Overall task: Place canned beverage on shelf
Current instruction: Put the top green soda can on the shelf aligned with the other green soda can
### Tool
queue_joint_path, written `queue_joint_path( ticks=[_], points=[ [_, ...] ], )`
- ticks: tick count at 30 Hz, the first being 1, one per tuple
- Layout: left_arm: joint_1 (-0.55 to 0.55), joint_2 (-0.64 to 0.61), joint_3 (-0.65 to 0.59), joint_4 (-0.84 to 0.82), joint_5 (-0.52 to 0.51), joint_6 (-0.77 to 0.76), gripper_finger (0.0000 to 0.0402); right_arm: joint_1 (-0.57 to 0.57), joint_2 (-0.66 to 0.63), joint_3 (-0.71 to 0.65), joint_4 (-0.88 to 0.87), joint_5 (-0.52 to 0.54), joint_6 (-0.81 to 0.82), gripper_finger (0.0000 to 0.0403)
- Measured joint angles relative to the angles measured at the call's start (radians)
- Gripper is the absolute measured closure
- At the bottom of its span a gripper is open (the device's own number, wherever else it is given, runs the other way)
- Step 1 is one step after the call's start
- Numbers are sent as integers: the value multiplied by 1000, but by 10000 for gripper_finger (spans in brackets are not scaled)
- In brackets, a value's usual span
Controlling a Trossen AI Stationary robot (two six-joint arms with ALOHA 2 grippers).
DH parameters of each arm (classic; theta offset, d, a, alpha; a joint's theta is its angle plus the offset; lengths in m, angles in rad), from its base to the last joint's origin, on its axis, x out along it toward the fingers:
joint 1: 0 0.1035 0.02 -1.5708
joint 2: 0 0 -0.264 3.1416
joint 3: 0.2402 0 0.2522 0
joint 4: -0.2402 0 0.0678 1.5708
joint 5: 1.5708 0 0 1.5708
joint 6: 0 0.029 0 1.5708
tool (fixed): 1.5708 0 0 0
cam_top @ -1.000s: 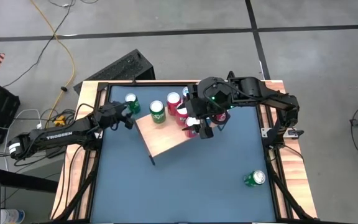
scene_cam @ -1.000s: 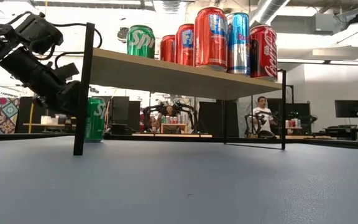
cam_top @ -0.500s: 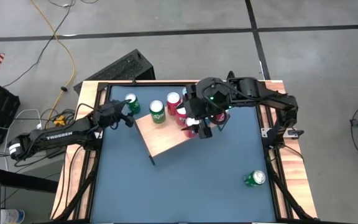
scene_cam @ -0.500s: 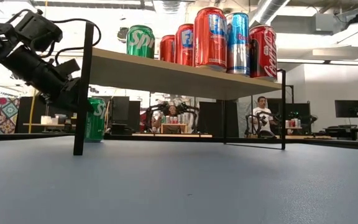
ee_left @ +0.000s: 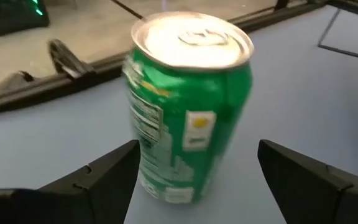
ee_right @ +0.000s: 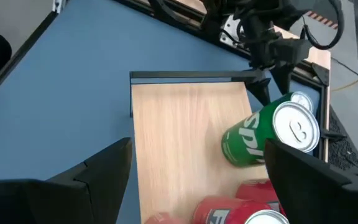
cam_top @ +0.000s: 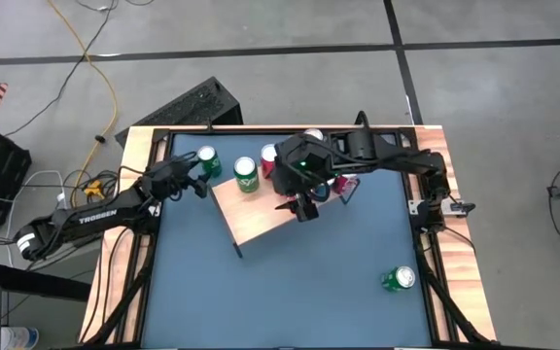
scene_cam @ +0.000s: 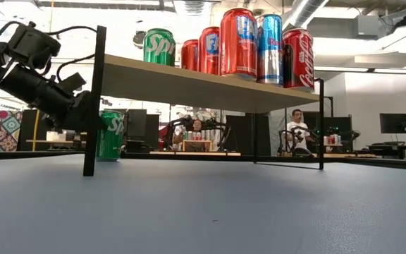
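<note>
- Canned beverage (ee_left: 188,106): we list a green cylinder of smooth printed metal with a silver pull-tab lid, upright on the worktop (cam_top: 290,282) at the far left, just beside the shelf (cam_top: 261,216).
- Position: we see it between the left claw's (ee_left: 194,177) two dark fingers; contact we cannot tell.
- Left claw: spread wide, pinching nothing.
- Shelf: a flat rectangular board of pale grained wood on thin black metal legs. We count a green can (cam_top: 247,174) and several red cans (scene_cam: 239,44) upright along its far edge.
- Right claw (cam_top: 302,207): above the shelf board, fingers spread, holding nothing.
- Worktop: matte dark blue, wood-edged. We note another green can (cam_top: 398,279) standing near the right front.
</note>
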Motion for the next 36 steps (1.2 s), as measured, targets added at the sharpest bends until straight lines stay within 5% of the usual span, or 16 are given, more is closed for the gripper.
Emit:
queue_joint_path(
  ticks=[19,36],
  points=[
    [4,15,39,62,-33,95,93,0,2,0,39,0,-19,55],
    [70,252,39,249,69,145,93,0,13,0,50,-2,-63,55]
  ],
)
